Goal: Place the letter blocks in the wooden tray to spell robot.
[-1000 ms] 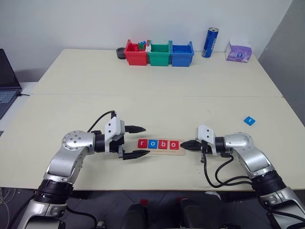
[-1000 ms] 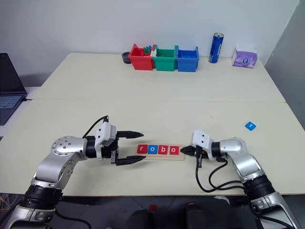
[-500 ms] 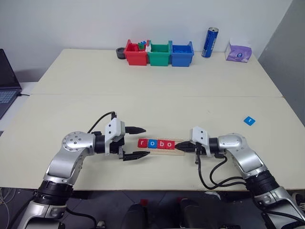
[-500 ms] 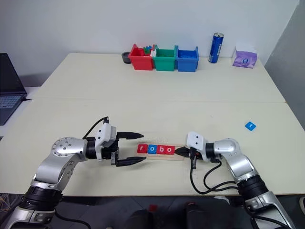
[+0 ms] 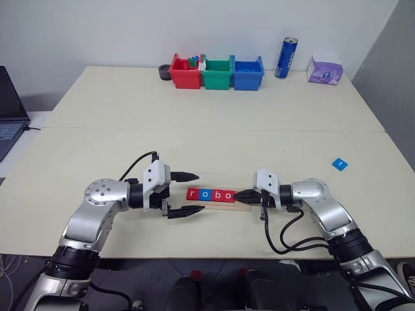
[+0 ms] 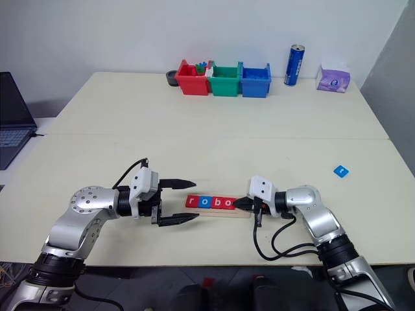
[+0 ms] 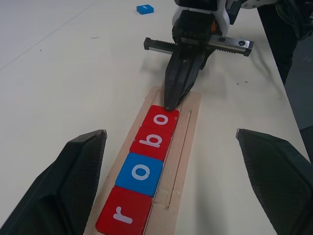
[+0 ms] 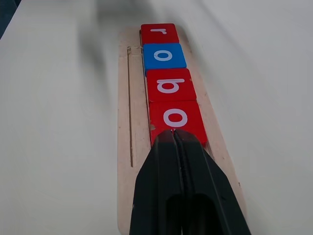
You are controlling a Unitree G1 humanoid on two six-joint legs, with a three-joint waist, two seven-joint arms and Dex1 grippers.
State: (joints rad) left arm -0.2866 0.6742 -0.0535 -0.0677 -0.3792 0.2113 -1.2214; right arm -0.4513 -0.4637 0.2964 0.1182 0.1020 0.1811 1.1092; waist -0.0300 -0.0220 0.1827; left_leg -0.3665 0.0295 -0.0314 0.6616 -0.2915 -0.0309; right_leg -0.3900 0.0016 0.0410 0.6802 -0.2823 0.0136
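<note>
On the wooden tray [image 7: 188, 122], near the table's [image 5: 194, 129] front edge, four letter blocks [image 7: 145, 174] are seated reading r, o, b, o; the blue t block [image 5: 339, 164] lies well apart toward the right edge. Thin, stiff and light, the tiles are judged slippery and best pinched across opposite edges. The right gripper [image 7: 169, 100] is pressed together, its tip touching the last o. The left gripper [image 5: 188, 193] is held apart, empty, beside the tray's left end.

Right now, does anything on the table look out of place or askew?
Yes. One small blue letter tile lies alone far to the right of the long light-wood tray, which holds four tiles reading r, o, b, o. The closed right gripper is touching the last red o tile.
</note>
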